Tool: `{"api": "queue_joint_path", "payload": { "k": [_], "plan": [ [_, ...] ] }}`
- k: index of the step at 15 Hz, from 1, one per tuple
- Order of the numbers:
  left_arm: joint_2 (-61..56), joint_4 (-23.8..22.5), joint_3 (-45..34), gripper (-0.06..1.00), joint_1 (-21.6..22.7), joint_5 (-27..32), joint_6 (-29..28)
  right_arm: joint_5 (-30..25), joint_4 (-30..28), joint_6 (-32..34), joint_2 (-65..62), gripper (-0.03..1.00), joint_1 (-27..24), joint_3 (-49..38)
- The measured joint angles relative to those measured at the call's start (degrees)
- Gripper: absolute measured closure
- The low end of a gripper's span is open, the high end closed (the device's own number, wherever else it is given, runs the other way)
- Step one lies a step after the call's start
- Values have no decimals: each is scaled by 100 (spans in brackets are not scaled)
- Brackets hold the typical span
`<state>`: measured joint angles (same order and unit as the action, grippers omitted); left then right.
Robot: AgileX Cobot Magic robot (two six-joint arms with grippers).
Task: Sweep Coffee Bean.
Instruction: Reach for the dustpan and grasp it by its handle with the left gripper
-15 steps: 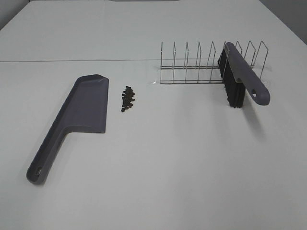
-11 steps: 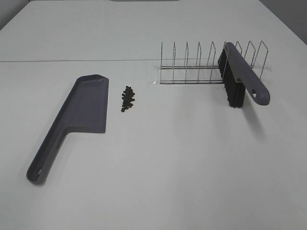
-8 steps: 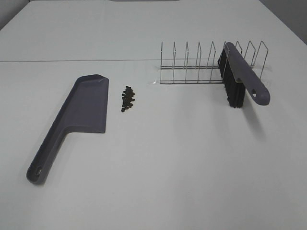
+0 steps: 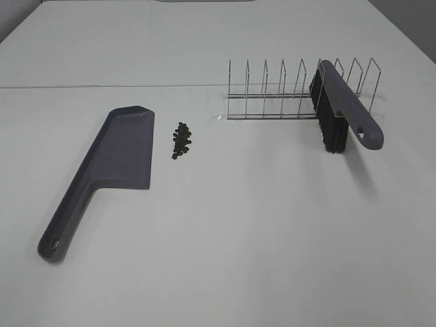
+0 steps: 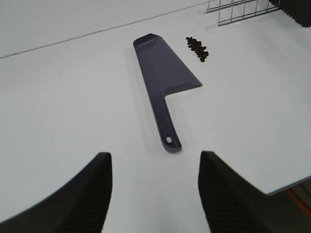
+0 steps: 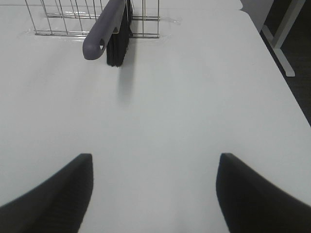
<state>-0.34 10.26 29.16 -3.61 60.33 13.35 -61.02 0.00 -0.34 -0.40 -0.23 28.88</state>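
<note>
A small heap of dark coffee beans (image 4: 181,140) (image 5: 198,48) lies on the white table just right of the grey dustpan (image 4: 102,172) (image 5: 164,83), which lies flat with its handle toward the front. A grey brush (image 4: 340,109) (image 6: 111,32) with black bristles leans in the wire rack (image 4: 300,92), its handle sticking out forward. Neither arm shows in the high view. My left gripper (image 5: 155,194) hangs open short of the dustpan's handle end. Well back from the brush, my right gripper (image 6: 153,194) stands wide open. Both hold nothing.
The wire rack (image 6: 73,19) with several slots stands at the back right of the table. A seam (image 4: 102,86) runs across the tabletop behind the dustpan. The table's right edge (image 6: 272,58) drops off near the right arm.
</note>
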Motion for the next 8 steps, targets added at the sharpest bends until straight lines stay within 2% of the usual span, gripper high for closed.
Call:
{"api": "queue_joint_path", "payload": {
  "k": [8],
  "plan": [
    [0,0,0,42,0,0,0,0,0,0,0,29,0,0]
  ]
}}
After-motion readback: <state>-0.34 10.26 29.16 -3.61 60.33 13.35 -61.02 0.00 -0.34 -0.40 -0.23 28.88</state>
